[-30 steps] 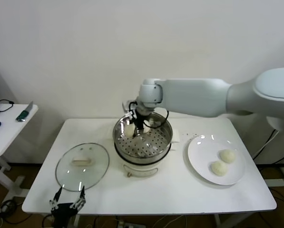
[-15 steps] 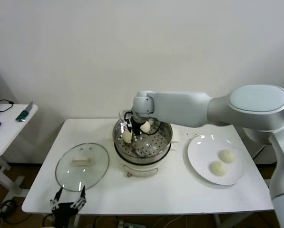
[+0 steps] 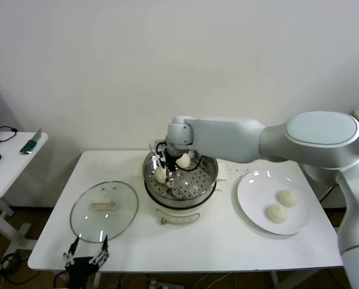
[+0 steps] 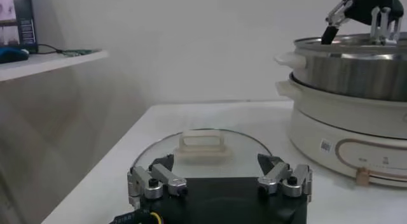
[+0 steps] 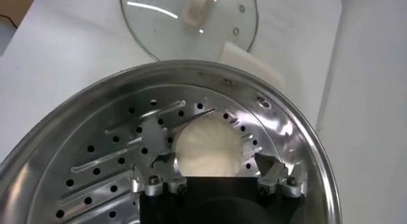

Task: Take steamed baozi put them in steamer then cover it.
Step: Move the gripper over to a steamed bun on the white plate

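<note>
From the head cam I've got the right gripper reaching in over the steamer, fingers spread, holding nothing. Two steamed baozi sit in the basket, one on each side of it near the back rim. The other two are on the white plate to the right of the pot, well apart from it. The cover lies flat on the table to the left of the steamer, handle up. The left gripper is parked at the table's front edge just in front of the cover, open. There's a side table off to the left with a few bits on it.

Left wrist cam: open left gripper low, the cover right past it, steamer side-on with the right gripper above its rim. Can't see any buns from here.

Right wrist cam looks straight down: one baozi on the perforated floor, between the open right gripper fingers, not pinched. The cover shows beyond the steamer rim.
</note>
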Robot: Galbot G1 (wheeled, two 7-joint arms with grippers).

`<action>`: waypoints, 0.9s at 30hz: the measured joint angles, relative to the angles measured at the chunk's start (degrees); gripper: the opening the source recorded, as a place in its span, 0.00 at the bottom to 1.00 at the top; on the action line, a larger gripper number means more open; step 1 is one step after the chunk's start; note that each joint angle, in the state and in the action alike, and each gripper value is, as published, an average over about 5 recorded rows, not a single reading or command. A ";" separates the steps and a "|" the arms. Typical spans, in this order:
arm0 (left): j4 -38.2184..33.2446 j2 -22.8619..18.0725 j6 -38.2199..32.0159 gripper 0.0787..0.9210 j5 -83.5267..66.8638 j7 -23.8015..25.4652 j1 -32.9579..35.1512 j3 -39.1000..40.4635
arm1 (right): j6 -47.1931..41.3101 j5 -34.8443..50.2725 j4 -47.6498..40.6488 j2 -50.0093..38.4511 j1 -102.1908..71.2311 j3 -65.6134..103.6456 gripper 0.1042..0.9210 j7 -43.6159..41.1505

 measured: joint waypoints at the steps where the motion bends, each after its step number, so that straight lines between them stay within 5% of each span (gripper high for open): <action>1: -0.08 0.02 0.06 0.88 0.03 0.08 0.01 -0.01 | 0.27 -0.01 0.45 -0.56 0.61 -0.03 0.88 -0.42; 27: -0.36 -0.04 0.22 0.88 0.00 0.36 -0.60 0.58 | 8.78 -6.54 17.47 -35.39 17.32 -14.58 0.88 -12.49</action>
